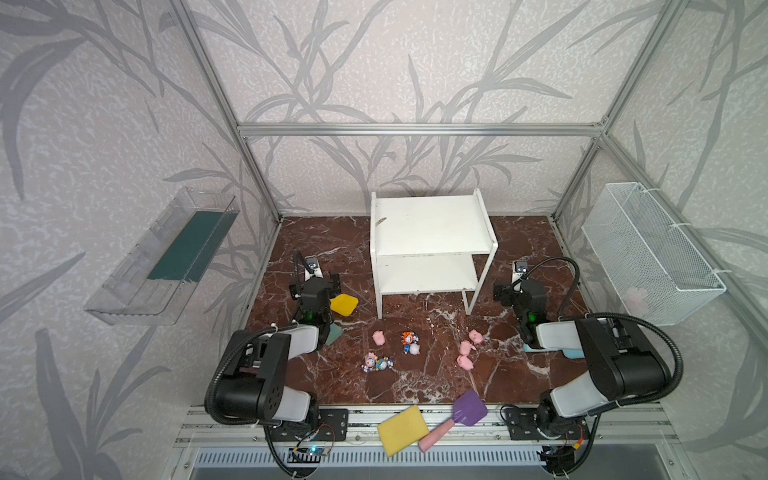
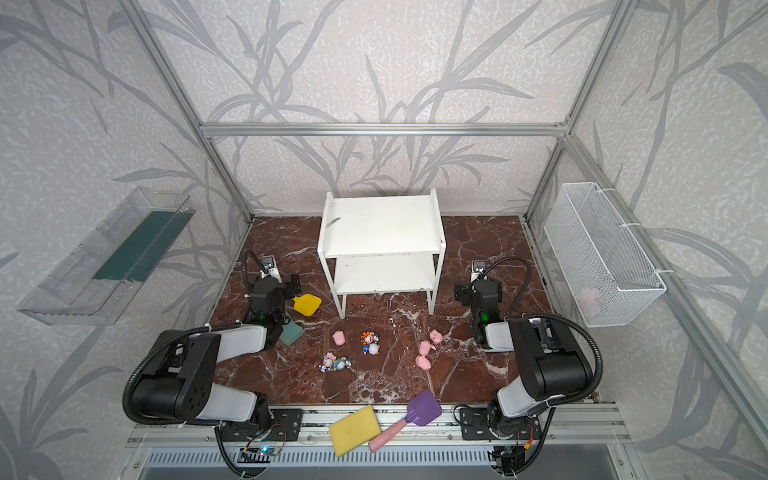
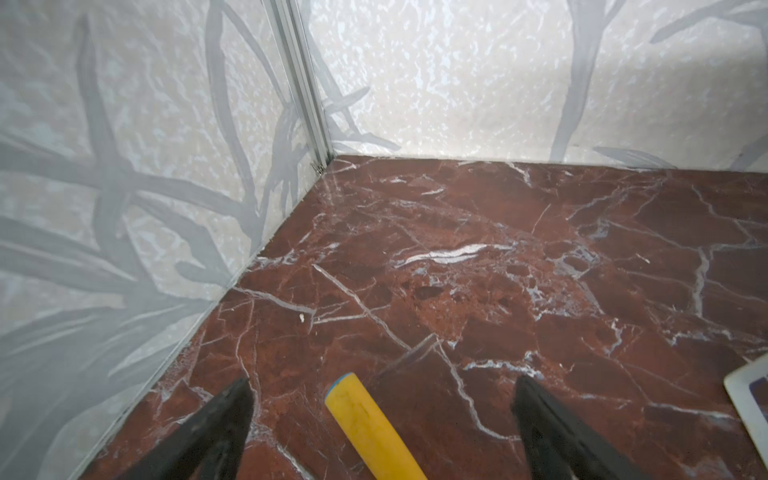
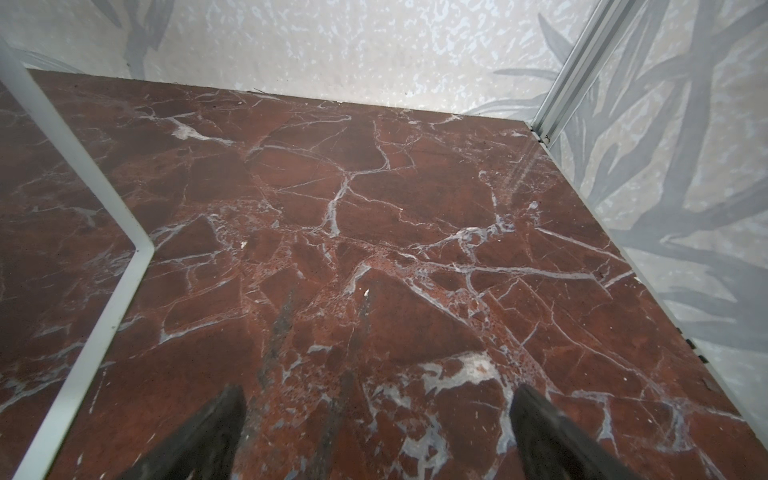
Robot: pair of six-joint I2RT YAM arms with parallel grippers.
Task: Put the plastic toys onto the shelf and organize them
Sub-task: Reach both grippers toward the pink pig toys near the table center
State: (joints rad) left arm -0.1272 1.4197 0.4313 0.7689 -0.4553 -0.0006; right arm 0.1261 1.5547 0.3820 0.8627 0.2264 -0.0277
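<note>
While both arms sit folded low at the sides, the toy pigs and figurines lie on the marble floor [image 1: 415, 386] in front of the shelf [image 1: 430, 224].

- Shelf: white, 2 tiers, back centre, near the rear wall.
- 4 pink pigs [image 1: 465, 347]: 3 in a loose group right of centre, and a lone pig [image 1: 378, 337] left of centre.
- 4 figurines in 2 pairs: 1 pair [image 1: 409, 341] just right of the lone pig, the other pair [image 1: 376, 362] nearer the front.
- Left gripper [image 3: 382, 381]: jaws spread wide, low over the floor near the left back corner. A yellow shovel handle [image 3: 370, 428] lies between the fingers, apart from both. Its yellow blade [image 1: 344, 303] shows beside the wrist in both top views.
- Right gripper [image 4: 378, 390]: jaws spread wide over bare marble, a white shelf leg [image 4: 83, 291] off to 1 side.
- Front rail: a yellow sponge [image 1: 402, 430] and a purple shovel [image 1: 469, 407], touching.
- Walls: a wire basket [image 1: 652, 257] on the right, a clear tray [image 1: 166, 257] on the left.
</note>
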